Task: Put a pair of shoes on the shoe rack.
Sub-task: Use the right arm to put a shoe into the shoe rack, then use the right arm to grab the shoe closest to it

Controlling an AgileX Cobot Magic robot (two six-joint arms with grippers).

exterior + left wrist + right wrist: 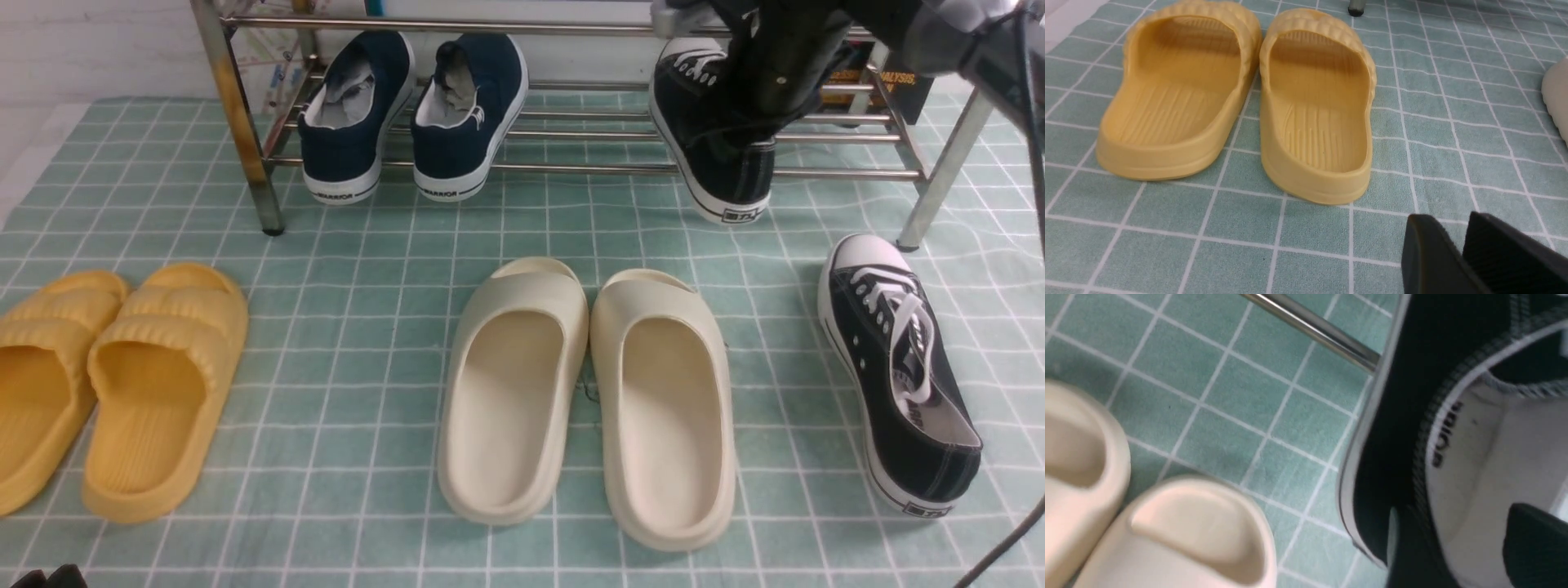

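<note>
Cream slides; WARRIOR sneakers on rack

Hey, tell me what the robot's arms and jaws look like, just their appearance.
The right arm is a bulky matte black housing with grey metal parts above it and a thin black cable trailing alongside. The right gripper has dark, flat jaws. The left gripper has flat black jaws too, one with a finely ribbed face.

The right arm is black near the wrist, with one small round screw head and light grey parts above. A thin black cable runs beside it. The left gripper has two matte black fingers, one finely ribbed.
</note>
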